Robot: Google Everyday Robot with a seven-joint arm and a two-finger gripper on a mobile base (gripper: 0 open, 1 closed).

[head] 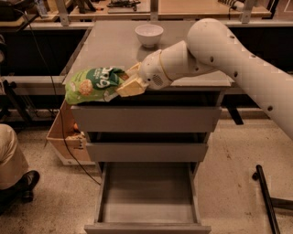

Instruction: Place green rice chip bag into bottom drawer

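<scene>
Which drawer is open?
The bottom drawer, pulled out; the two above are shut. The tool holds the green rice chip bag at the cabinet top's front edge.

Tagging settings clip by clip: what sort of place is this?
Probably a lab or workshop: workbenches behind, a grey drawer cabinet, a cardboard box. The gripper holds the chip bag at the cabinet's front edge.

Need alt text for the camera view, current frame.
The robot's gripper grips the green rice chip bag at the front-left edge of the grey cabinet top. Lower down, the bottom drawer stands pulled open. A white bowl sits near the back of the top.
</scene>
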